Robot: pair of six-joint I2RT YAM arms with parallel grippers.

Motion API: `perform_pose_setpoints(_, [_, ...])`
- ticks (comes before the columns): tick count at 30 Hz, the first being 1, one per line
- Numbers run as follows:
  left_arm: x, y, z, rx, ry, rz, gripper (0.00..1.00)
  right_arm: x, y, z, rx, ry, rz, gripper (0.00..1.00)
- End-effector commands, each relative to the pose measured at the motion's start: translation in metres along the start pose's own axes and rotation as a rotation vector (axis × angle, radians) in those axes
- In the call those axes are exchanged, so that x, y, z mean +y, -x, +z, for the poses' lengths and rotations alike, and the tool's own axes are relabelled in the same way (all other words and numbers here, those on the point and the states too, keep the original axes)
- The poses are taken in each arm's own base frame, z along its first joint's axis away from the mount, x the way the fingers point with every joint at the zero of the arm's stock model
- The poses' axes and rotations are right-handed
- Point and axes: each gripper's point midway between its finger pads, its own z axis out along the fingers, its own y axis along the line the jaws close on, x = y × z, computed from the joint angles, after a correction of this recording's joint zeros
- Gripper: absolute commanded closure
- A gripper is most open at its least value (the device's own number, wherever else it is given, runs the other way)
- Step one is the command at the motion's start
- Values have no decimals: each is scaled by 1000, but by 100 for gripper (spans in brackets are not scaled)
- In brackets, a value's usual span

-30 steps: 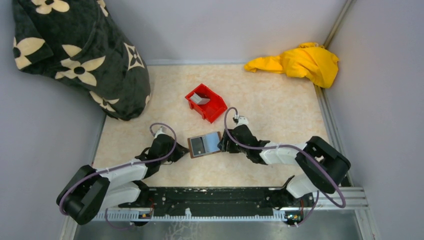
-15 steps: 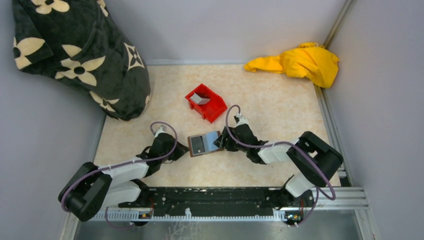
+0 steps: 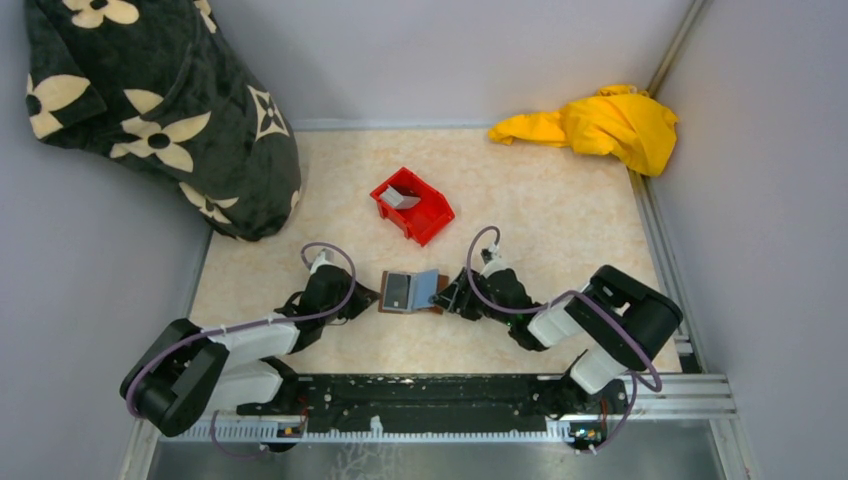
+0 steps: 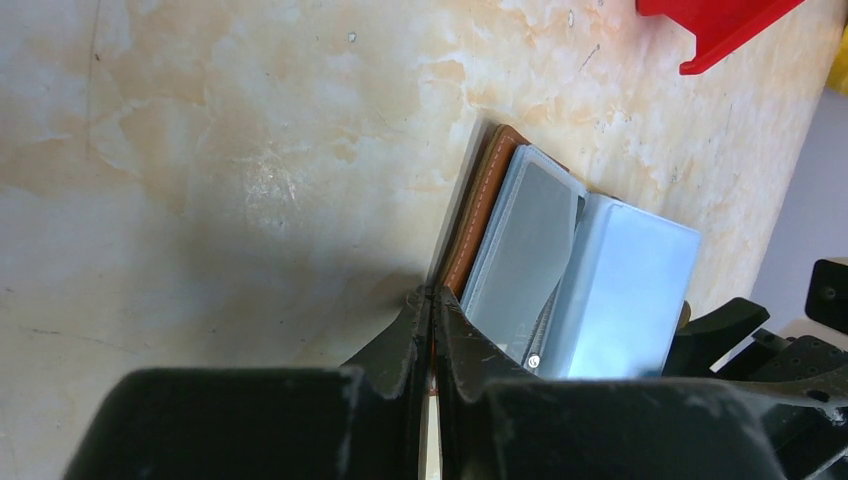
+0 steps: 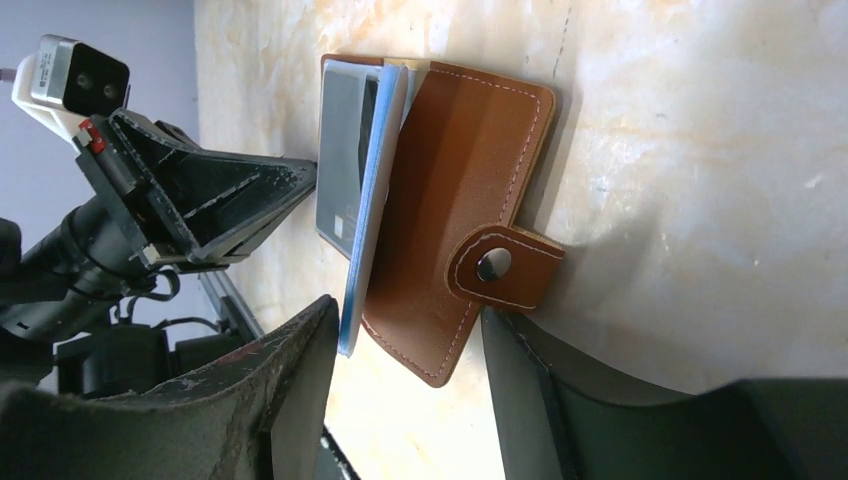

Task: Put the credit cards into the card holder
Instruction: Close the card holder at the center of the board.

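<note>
Sleeves in the right half of the card holder (image 3: 412,291) now tilt up off the cover; a second ago they lay flat open. Jaws of the right pincer (image 5: 410,315) stand apart, straddling that half by its snap tab (image 5: 497,265). Fingers of the left pincer (image 4: 432,298) are together, resting at the holder's left edge. Pale blue plastic sleeves (image 4: 620,290) sit between the halves. Red bin (image 3: 432,215) just beyond.

The card holder (image 3: 412,292) lies on the table (image 3: 560,210), bin (image 3: 412,205) behind it.
</note>
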Motion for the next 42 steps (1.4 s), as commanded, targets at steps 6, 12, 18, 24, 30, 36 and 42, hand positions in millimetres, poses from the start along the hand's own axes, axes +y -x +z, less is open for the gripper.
perform_pose_setpoints(6, [41,-23,-4,81,130,43,91,10,-9,-17,11,48,42,45])
perform_pose_setpoints(12, [40,-26,-3,98,120,38,91,17,2,-20,-41,67,51,45])
perform_pose_setpoints(18, [39,-29,-3,109,111,32,91,20,7,-7,-48,62,39,51])
perform_pose_setpoints(24, [36,-30,-5,111,93,32,91,15,10,4,-51,15,0,75])
perform_pose_setpoints(30, [27,-27,-7,102,57,32,91,8,16,6,-48,-82,-83,97])
perform_pose_setpoints(36, [24,-13,-13,35,63,25,72,4,20,1,-51,-139,-92,100])
perform_pose_setpoints(42, [25,-11,-15,17,41,26,55,3,16,1,-18,-152,-83,100])
